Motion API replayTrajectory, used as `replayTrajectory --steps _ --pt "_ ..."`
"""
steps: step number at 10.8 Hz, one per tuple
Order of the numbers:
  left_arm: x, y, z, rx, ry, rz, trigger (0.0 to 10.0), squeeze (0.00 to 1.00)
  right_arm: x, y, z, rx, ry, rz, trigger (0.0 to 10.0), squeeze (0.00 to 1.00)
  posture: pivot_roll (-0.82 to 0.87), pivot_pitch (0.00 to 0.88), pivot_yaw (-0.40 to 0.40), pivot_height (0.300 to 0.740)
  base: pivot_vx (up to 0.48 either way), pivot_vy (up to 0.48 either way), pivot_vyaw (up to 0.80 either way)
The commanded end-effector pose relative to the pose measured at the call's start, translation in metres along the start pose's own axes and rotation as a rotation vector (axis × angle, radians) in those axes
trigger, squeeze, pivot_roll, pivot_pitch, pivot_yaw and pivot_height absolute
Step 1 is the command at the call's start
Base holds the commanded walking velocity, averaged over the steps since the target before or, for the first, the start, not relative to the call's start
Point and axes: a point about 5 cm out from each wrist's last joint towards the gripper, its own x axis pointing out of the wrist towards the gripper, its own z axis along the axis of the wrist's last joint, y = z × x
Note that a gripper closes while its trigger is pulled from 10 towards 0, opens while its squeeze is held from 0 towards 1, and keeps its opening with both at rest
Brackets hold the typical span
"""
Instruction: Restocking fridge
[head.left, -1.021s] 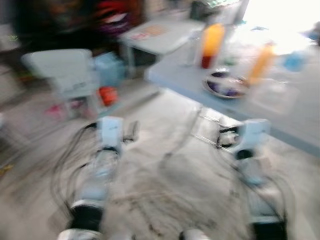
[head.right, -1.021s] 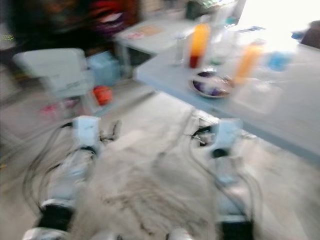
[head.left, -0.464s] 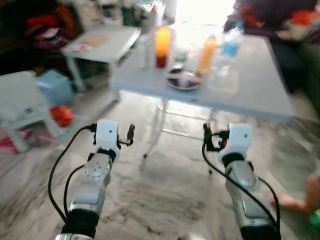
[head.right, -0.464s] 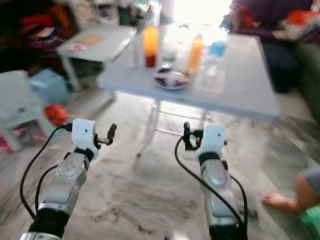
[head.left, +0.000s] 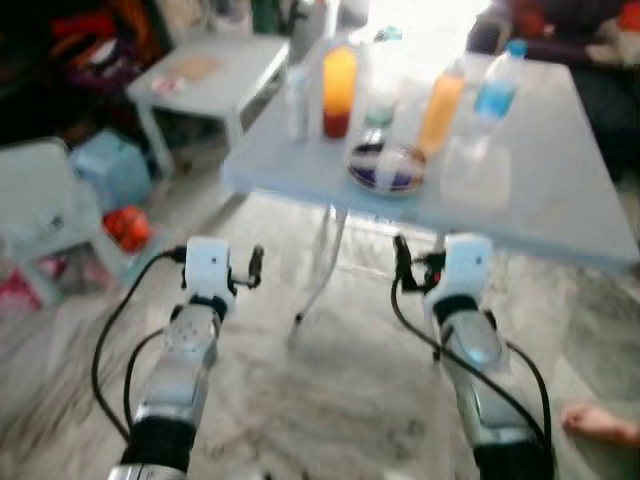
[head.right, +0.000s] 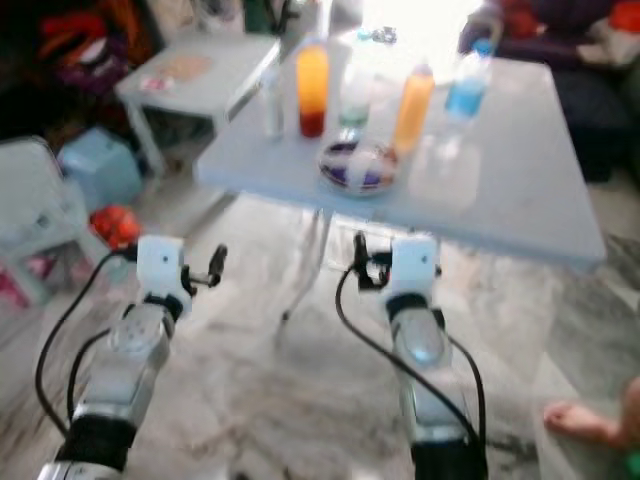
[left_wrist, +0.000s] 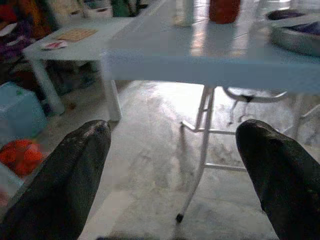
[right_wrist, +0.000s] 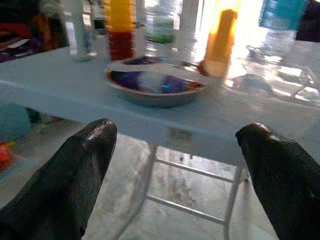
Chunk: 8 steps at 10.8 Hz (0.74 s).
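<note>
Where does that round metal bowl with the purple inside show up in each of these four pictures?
Left eye view: round metal bowl near the grey table's front edge.
Right eye view: same spot.
Left wrist view: its rim at the upper right corner.
Right wrist view: centre, above the table edge.
Shared landmark: the tall orange-and-red bottle behind it.

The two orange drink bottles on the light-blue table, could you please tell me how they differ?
The tall orange bottle with a dark red base is wider, straight-sided and stands nearer the table's left edge. The slimmer orange bottle with a tapered neck is one colour throughout and stands just right of the purple-patterned bowl. Both stand upright on the light-blue table.
</note>
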Motion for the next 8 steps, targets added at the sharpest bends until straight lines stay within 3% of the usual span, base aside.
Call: replayTrajectory --steps 1,2,5,7,8 --pt "0.0010 -0.0065 0.0032 0.003 -0.008 -0.034 10.0 0.00 -0.0041 -0.0087 -0.0039 0.033 0.020 -0.038 10.0 0.00 -0.01 0.015 0.016 0.740 0.326 0.352 0.00" --pt "0.0009 -0.0067 0.0030 0.005 -0.008 -0.033 10.0 0.00 -0.0043 -0.0108 -0.0059 0.059 0.036 -0.059 10.0 0.00 -0.01 0.015 0.016 0.740 0.326 0.352 0.00" --pt "0.0015 -0.0107 0.0037 0.000 -0.016 -0.045 10.0 0.00 -0.0020 -0.0133 -0.0066 0.061 0.044 -0.075 10.0 0.00 -0.01 0.013 0.014 0.740 0.328 0.351 -0.70" --pt "0.0015 -0.0099 0.0040 0.015 -0.018 -0.045 10.0 0.00 -0.0025 -0.0119 -0.0072 0.060 0.044 -0.072 10.0 0.00 -0.01 0.014 0.013 0.740 0.298 0.375 0.00" --pt "0.0004 -0.0126 0.0066 0.058 -0.041 -0.064 10.0 0.00 -0.0027 -0.0109 -0.0075 0.064 0.044 -0.070 10.0 0.00 -0.01 0.014 0.014 0.740 0.450 0.000 0.00"
